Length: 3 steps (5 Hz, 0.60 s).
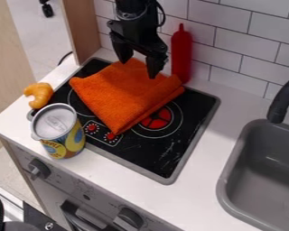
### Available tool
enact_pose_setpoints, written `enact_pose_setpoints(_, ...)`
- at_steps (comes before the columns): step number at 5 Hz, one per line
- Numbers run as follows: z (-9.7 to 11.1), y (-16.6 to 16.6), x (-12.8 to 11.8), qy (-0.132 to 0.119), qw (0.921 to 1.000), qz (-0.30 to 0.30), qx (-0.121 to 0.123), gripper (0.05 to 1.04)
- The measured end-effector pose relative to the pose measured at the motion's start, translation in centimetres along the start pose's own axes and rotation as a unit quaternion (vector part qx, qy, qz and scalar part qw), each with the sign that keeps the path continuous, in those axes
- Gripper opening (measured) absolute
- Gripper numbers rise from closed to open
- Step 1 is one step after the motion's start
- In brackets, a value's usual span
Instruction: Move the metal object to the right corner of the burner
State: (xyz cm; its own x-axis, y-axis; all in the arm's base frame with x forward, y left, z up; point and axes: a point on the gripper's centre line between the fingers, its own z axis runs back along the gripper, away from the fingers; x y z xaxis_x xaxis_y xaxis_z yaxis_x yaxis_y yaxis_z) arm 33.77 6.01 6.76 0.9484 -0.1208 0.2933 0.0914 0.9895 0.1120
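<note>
We see the black gripper (138, 69) at upper ctr. of the camera view, pointing down over a toy kitchen cooktop (192, 128), its two fingers spread wide w/ nothing held betw. them. Directly below, we find a folded orange cloth (124, 92) draped across the black surface & partly over the burner rings; we can't tell if the fingertips touch it. The task's metal can (58, 128) stands upright toward the camera & to the left of the gripper, as we look, at the cooktop's near left corner, its silver top up & a yellow fruit label round its side. Just beyond it, also left of the gripper, we note a curved orange toy food pc. (39, 94) on the white counter (210, 180). Immed. right of the gripper, a red bottle (181, 56) stands upright by the tiled wall (246, 38). Nearer the camera & right of the cloth, we make out a red-centered burner (156, 118), approx. half uncovered. Well to the gripper's right, we have a gray sink (231, 173) w/ a black faucet (282, 99) arching over its far edge. Below the counter's near edge: oven front w/ dark knobs (39, 169).
</note>
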Motion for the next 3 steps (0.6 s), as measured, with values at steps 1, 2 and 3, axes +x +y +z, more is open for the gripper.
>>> enact_pose_setpoints(1, -0.8, -0.2, -0.7, 0.019, 0.9998, -0.002, -0.008, 0.998)
enact_pose_setpoints(2, -0.3, 0.7, -1.1, 0.037, 0.9981, -0.042, -0.028, 0.998)
enact_pose_setpoints(3, 0.0, 2.3, -1.5, 0.049, 0.9946, -0.089, -0.022, 0.998)
